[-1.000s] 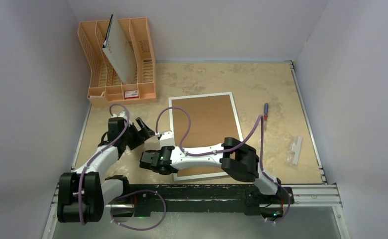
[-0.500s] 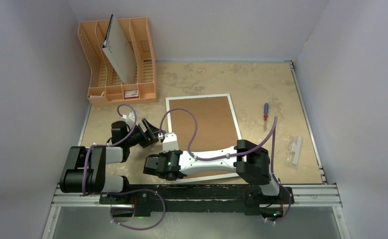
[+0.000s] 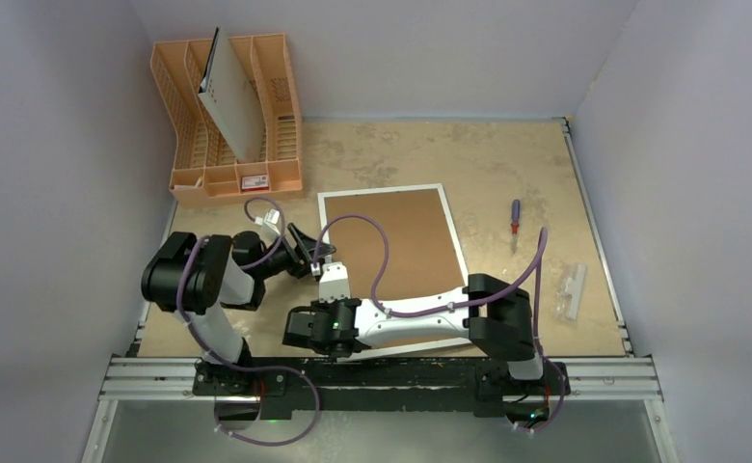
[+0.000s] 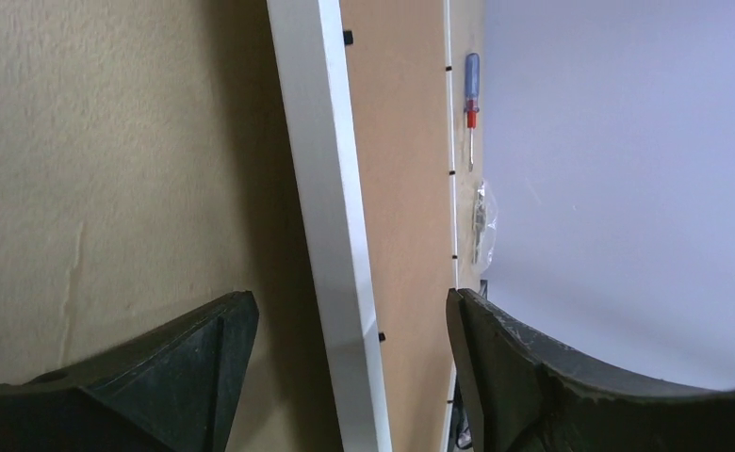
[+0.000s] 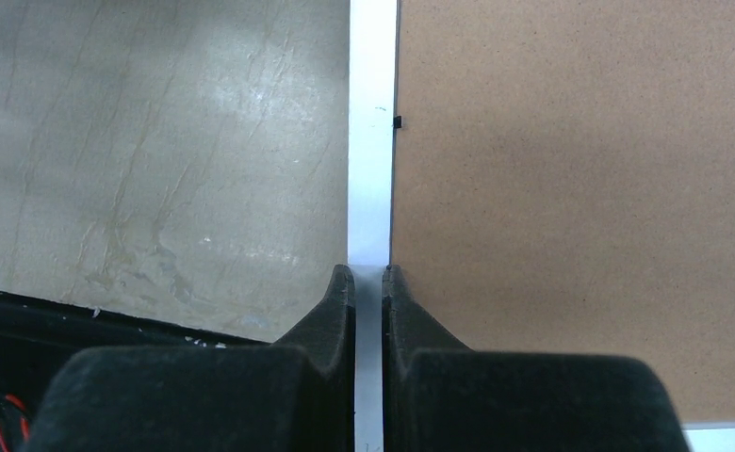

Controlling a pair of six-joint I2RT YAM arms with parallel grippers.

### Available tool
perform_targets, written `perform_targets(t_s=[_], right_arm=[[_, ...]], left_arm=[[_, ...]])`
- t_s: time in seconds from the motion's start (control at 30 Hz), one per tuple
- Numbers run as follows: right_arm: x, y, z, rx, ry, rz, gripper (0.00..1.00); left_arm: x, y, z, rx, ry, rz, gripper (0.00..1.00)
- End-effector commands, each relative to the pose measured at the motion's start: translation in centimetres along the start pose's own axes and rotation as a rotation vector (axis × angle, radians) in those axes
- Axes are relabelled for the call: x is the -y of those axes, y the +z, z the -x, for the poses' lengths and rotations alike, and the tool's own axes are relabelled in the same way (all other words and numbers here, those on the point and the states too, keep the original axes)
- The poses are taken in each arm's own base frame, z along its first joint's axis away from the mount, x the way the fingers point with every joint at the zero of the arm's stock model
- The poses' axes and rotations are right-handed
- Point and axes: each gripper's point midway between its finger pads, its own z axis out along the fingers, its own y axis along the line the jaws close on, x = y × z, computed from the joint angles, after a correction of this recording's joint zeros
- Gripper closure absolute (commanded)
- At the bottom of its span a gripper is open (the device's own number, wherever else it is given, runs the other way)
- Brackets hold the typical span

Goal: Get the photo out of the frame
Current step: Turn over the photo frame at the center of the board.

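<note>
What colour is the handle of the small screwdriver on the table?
Blue with a red band; the screwdriver shows best in the left wrist view.

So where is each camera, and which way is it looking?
Top camera: high behind the robot, looking down on the table, frame, left arm and right arm.
Left wrist: beside the frame, looking across its near white edge and brown board toward the screwdriver; open left fingers show.
Right wrist: looking straight down on the frame's edge; shut right fingers show.
All three see the frame.
</note>
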Motion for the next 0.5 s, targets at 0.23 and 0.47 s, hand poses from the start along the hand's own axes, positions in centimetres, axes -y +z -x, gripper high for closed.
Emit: perform_targets(t_s=[0.23,0.47], right_arm=[[-1.4,-2.3,2.8,0.09,0.1,0.076,1.0],[-1.3,-2.4,2.7,0.09,0.101,0.09,1.0]], left_arm=[[2.9,2.0,1.5,0.051,-0.006,-0.21,0.43],[2.5,2.5,1.8,0.043,-0.009,-0.193,0.72]])
